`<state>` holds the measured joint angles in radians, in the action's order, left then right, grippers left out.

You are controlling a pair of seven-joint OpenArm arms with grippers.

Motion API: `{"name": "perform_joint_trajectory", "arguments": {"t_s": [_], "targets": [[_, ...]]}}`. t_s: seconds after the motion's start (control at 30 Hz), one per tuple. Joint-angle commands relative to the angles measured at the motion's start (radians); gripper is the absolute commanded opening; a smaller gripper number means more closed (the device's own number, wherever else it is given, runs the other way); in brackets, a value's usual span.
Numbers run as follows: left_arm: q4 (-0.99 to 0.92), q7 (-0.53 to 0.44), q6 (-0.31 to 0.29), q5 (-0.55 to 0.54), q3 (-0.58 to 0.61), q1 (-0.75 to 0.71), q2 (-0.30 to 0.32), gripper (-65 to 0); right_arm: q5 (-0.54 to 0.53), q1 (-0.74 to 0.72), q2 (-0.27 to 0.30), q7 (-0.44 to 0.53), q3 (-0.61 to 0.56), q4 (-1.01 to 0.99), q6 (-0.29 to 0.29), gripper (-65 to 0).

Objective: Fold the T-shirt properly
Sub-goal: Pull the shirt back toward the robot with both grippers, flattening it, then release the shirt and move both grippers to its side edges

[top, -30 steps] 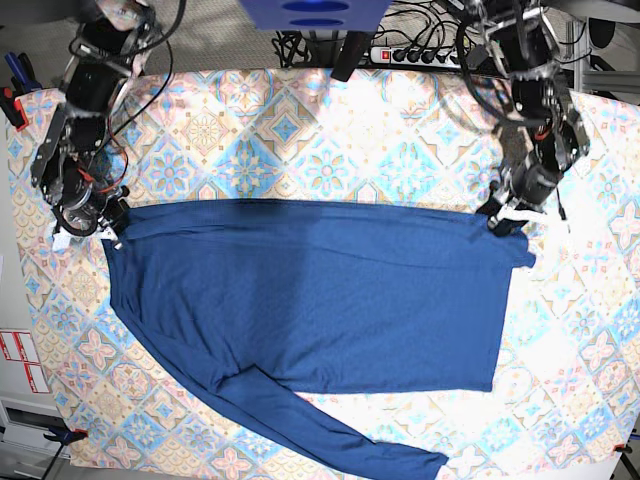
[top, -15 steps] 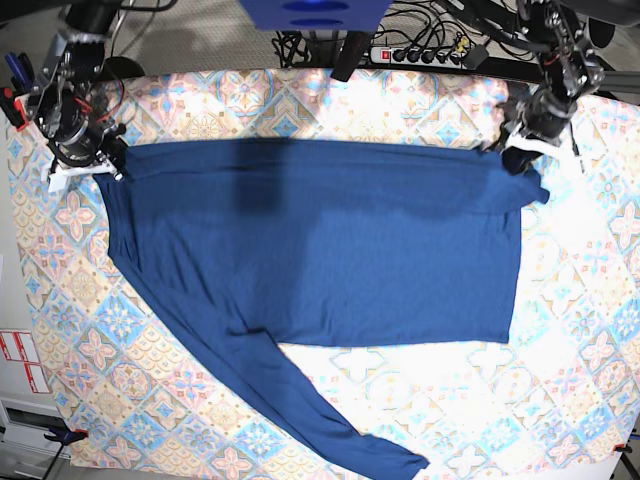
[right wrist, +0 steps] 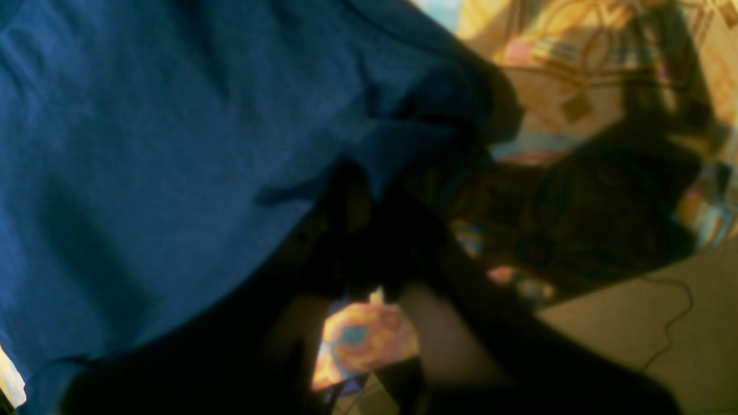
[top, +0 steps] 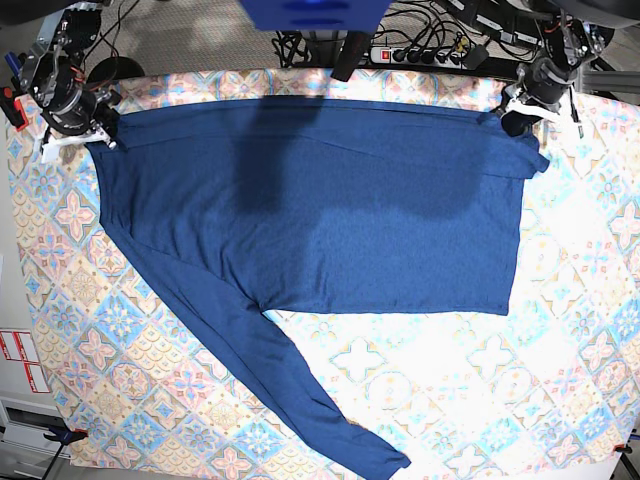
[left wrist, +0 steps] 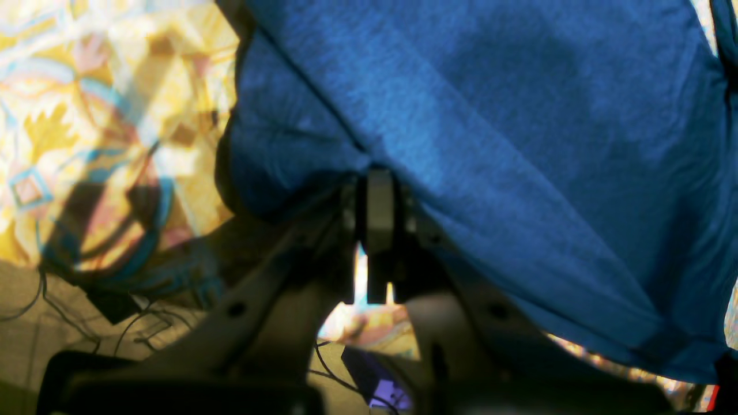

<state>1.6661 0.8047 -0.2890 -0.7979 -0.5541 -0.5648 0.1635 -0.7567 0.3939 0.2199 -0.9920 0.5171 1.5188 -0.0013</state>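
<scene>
Pastel tile-patterned cloth covers the table, and the dark navy-blue long-sleeved knit shirt lies spread across its far half, one sleeve trailing toward the near edge. The shirt's far edge runs taut close to the black power strip beyond the table's rim. At the shirt's far corner beside that strip, the left gripper is clamped on the fabric; the left wrist view shows its jaws pressed together with cloth pinched at the tips. At the opposite far corner, the right gripper is likewise closed on the shirt; its wrist view is dark and blurred, so the fingertips are hard to make out. Bare cloth lies open on the near side of the shirt's body.
</scene>
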Motion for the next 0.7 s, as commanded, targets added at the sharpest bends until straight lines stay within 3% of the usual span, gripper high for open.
{"name": "perform_joint_trajectory", "arguments": {"t_s": [0.0, 0.1, 0.27, 0.4, 0.67], "targets": [[0.015, -0.017, -0.002, -0.005, -0.01, -0.007, 0.012, -65.0, 0.006, 0.003, 0.022, 0.02, 0.007, 0.012, 0.001, -64.7], [0.015, -0.015, -0.002, -0.004, -0.01, -0.008, 0.011, -65.0, 0.006, 0.003, 0.022, 0.02, 0.005, 0.006, 0.001, -63.5], [0.015, -0.015, -0.002, -0.007, -0.007, -0.037, 0.009, -62.1, 0.007, 0.003, 0.022, -0.038, 0.015, 0.009, 0.001, -53.7], [0.015, -0.015, 0.001, -0.005, -0.007, -0.062, 0.008, -52.8, 0.007, 0.003, 0.022, -0.052, 0.015, 0.015, -0.001, -48.0], [0.018, -0.015, 0.001, -0.012, -0.008, -0.099, 0.012, -36.9, 0.007, 0.004, 0.02, -0.054, 0.12, 0.016, -0.001, -47.5]]}}
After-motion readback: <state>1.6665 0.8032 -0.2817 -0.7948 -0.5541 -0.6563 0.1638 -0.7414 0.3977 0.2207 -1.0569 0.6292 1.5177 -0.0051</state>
